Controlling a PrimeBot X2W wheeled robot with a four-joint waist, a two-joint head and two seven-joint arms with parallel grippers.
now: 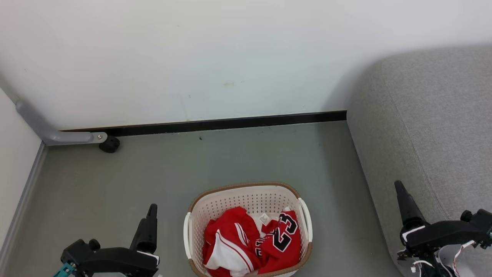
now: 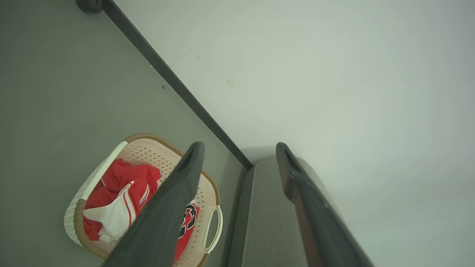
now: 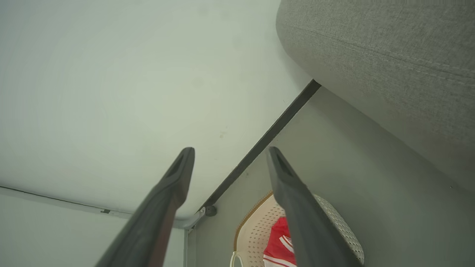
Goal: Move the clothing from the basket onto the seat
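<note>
The cream basket [image 1: 246, 187] with a brown rim stands on the floor at the bottom middle of the head view. Inside it lies the red clothing [image 1: 246, 242], crumpled, with a black-and-white 23 facing up on the right. The light-grey seat [image 1: 430, 127] rises just right of the basket. My left gripper [image 1: 152, 211] hovers open to the basket's left, and my right gripper [image 1: 399, 190] hangs open over the seat's front edge. The left wrist view looks past open fingers [image 2: 185, 178] at the basket [image 2: 148, 138], clothing [image 2: 122, 185] and seat [image 2: 265, 207]. Nothing sits between either gripper's fingers.
A white wall with a black baseboard [image 1: 230, 124] closes the back. At the left, a grey metal foot with a black caster [image 1: 110, 144] sticks out from a pale side panel [image 1: 15, 154]. Grey-green floor [image 1: 238, 157] lies between basket and wall.
</note>
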